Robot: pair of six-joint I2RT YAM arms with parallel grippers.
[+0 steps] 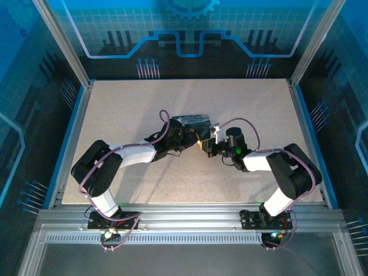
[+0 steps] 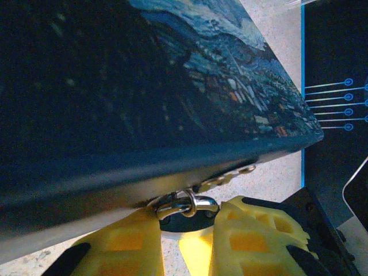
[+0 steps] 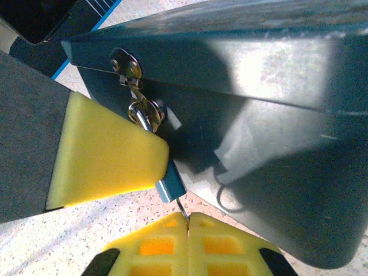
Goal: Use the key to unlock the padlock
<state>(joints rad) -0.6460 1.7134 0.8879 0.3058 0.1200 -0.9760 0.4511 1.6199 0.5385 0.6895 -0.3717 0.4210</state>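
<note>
Pinching the padlock [image 2: 183,207]: the left gripper [image 1: 194,138] has its yellow pads [image 2: 123,247] drawn close on either side of the tiny lock, whose dark body sits in the narrow gap between them.
Pinching the key [image 3: 183,207]: the right gripper [image 3: 188,218] has its two yellow fingertips pressed flat together, and the thin grey sliver sticks out of the seam.
Markings: the tin [image 2: 172,86] carries a printed painting on its lid, a swirling blue sky above small village roofs. Its side wall is plain dark blue.
Left arm pose: it reaches from the near left base toward the middle of the table [image 1: 115,115], forearm low, wrist at the tin's near edge.
Right arm pose: it rises from the near right base, elbow bent out to the right, wrist turned left toward the tin. The two grippers meet almost tip to tip.
Padlock, look: a thin silvery shackle linked with bright rings. In the right wrist view a small bluish-grey end of the body pokes out below the left pad.
Padlock, place: against the tin's near wall, below a small metal hasp [image 3: 126,64], at the table's middle.
Key, place: its tip points up and reaches the underside of the padlock's body. Whether it has entered cannot be told.
</note>
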